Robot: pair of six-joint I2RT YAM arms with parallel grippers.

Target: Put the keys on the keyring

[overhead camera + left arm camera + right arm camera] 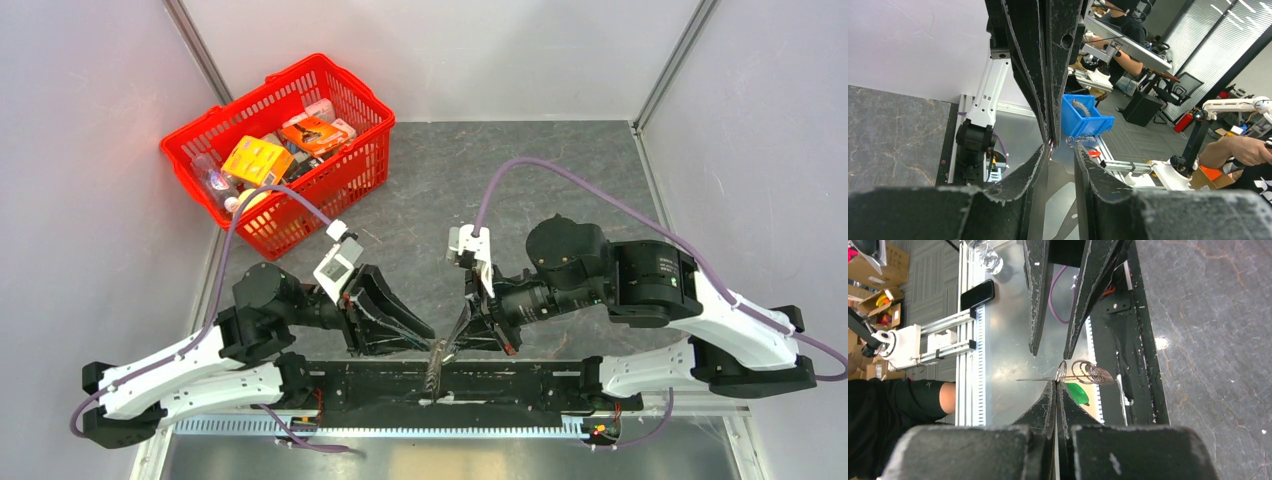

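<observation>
The keyring (435, 364) is a dark, coiled wire loop hanging over the black rail at the table's near edge. My right gripper (455, 345) is shut on it. In the right wrist view its fingertips (1055, 383) pinch the wire of the keyring (1088, 373). A green thing (1077, 393) shows just beside the right finger, below the coil; I cannot tell whether it is pinched too. My left gripper (428, 338) faces the right one with jaws open, its fingers (1034, 315) straddling the pinch point. In the left wrist view the left gripper (1062, 147) is open and the keyring's coil (1074, 140) lies at one fingertip.
A red basket (205, 125) with boxes and bottles stands at the back left. A black rail (380, 385) and a slotted metal strip (400, 432) run along the near edge. Beyond the edge are a blue bin (1083, 120), a phone (977, 294) and a person's arm (945, 397).
</observation>
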